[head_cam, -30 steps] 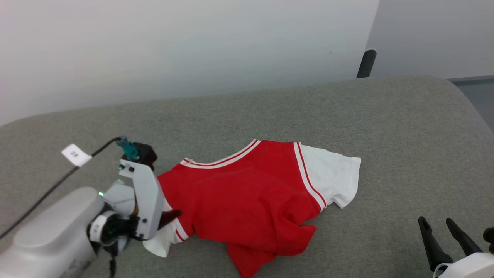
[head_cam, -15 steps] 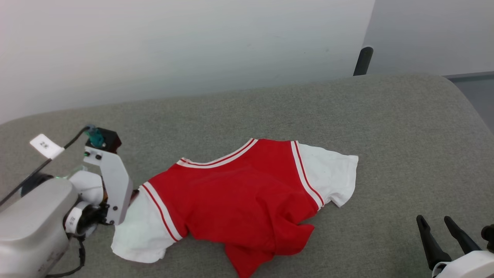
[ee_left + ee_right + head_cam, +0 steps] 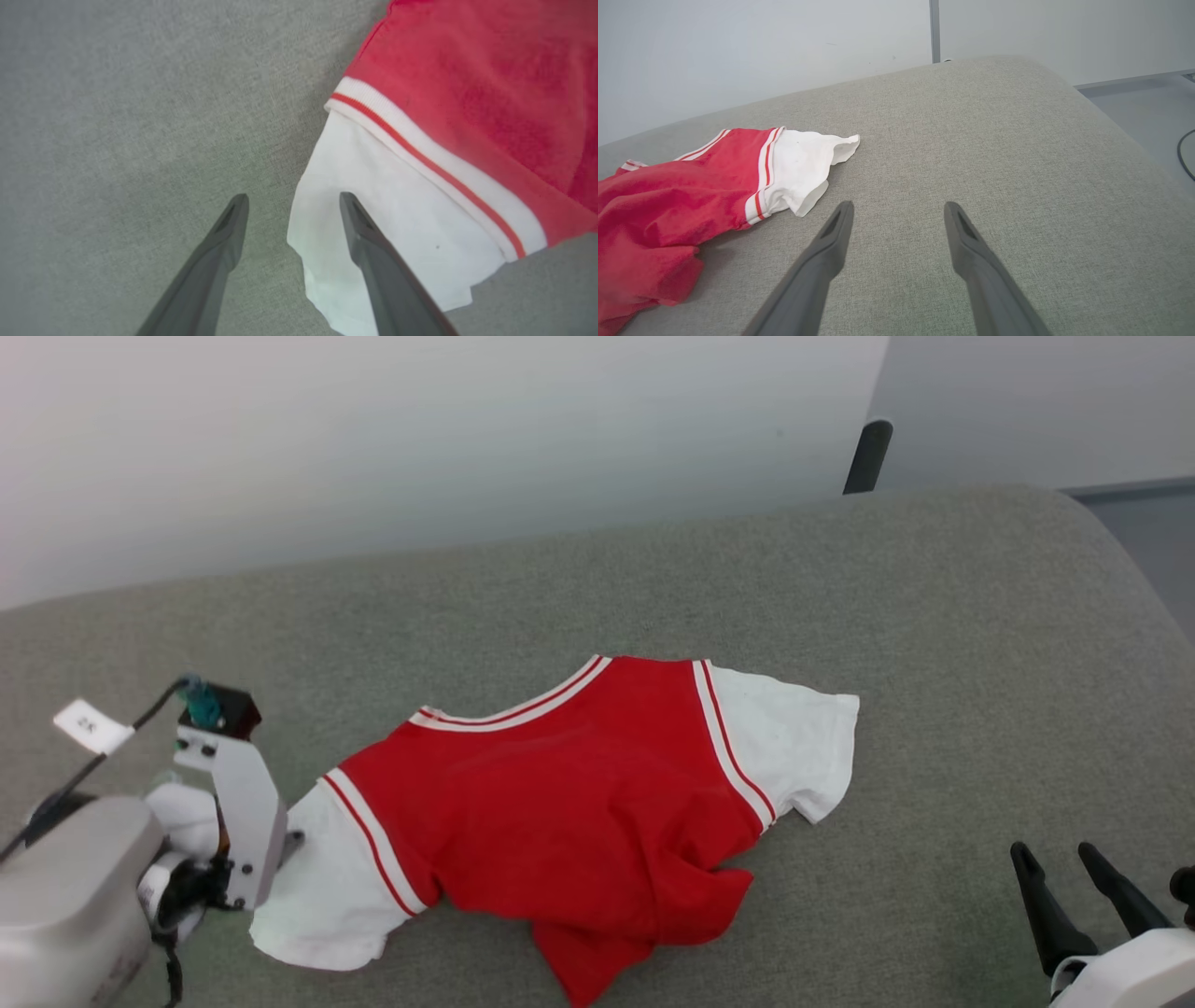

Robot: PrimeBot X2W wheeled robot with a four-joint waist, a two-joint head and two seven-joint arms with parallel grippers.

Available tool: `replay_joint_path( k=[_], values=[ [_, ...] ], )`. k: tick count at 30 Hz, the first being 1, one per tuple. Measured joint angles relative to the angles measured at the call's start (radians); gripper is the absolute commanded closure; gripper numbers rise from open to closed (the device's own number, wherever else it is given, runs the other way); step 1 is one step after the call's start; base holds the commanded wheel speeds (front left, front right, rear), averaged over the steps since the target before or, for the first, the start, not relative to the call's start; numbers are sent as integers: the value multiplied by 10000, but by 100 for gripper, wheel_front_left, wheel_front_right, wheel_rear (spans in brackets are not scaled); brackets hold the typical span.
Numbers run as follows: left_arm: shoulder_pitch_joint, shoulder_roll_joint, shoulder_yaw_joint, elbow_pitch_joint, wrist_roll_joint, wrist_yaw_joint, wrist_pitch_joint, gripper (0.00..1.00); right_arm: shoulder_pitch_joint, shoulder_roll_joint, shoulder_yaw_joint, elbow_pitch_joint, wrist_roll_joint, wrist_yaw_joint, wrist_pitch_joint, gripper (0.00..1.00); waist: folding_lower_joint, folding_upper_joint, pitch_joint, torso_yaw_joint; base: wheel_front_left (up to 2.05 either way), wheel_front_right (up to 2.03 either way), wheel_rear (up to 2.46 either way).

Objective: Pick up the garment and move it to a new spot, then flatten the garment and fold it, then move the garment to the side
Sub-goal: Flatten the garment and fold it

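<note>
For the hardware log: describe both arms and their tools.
Pale grey left forearm, white bracket, black box with teal plug, black cable bearing a white tag. Both the left tool and right tool: two long, dark, tapering fingers; right base white.

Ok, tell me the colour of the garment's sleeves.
White sleeves, red-striped white trim; clearest in left wrist view.

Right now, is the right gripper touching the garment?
Apart. The right wrist view shows the right gripper open above the grey cushion, bare fabric plainly separating it from the garment.
</note>
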Motion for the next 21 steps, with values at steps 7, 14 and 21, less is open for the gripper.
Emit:
replay_joint_path(
  k=[7,14,21],
  values=[
    [105,-399,10,1049,-288,-301,12,0,-135,-71,4,-94,21,0,13,0,0,0,292,-77,0,0,0],
    [108,-819,270,1779,-976,-389,569,54,-212,-119,-19,-167,19,0,132,0,0,0,484,-52,0,0,0],
    [52,-1078,382,2006,-1312,-443,1007,55,-324,-142,-100,-276,-12,0,240,0,0,0,552,77,0,0,0]
  ],
)
